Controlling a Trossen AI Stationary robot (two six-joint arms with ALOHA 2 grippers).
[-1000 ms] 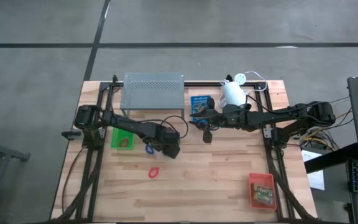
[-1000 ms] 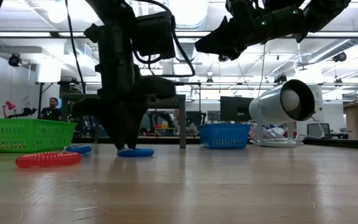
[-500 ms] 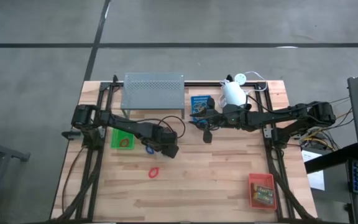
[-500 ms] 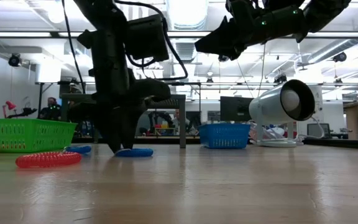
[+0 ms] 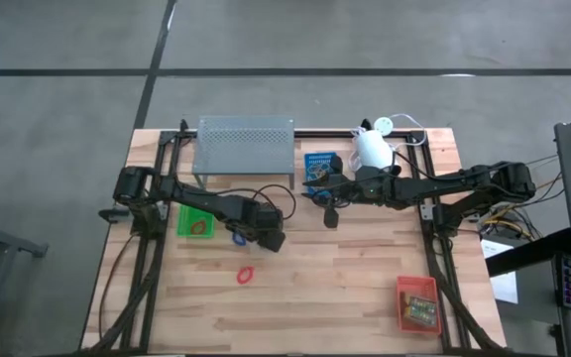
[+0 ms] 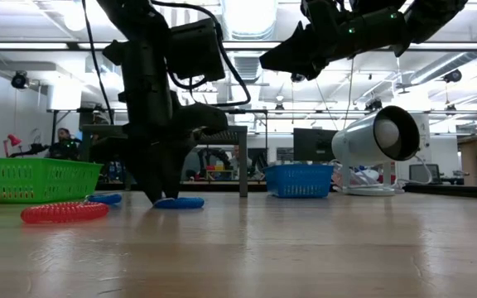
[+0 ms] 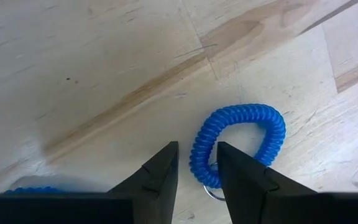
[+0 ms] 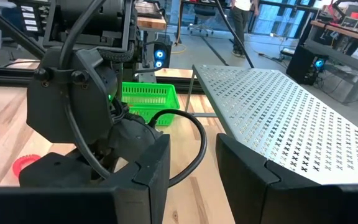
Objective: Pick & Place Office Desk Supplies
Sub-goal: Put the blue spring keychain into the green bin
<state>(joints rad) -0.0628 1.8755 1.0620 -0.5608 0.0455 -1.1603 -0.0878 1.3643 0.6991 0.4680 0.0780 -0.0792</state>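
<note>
— Where the left gripper point(image 7: 196, 167) points down at the table point(image 5: 345, 288), what lies under it?

— A blue loop point(image 7: 238, 143), a tight plastic coil bent into an oval, with a small metal ring at one end. It lies flat on the pale wood, just right of the green tray point(image 5: 195, 220).

— Are the fingers on it?

— Not clearly. They stand slightly apart, and the gap between them lines up with the loop's near edge. One side of the coil sits between the tips, but I cannot tell whether they touch it. In the low view the tips reach down to table level at the loop point(image 6: 179, 202).

— Any other loops?

— A red loop point(image 5: 245, 274) lies alone nearer the front of the table, well apart from the gripper. A second blue one point(image 6: 104, 198) shows beside the green tray in the low view.

— And the right gripper point(image 5: 330, 216)?

— It hangs above the table near the blue tray point(image 5: 319, 165), holding nothing, its fingers a little apart. A red-orange tray point(image 5: 417, 303) with card boxes point(image 5: 421, 309) in it sits at the near right corner.
</note>
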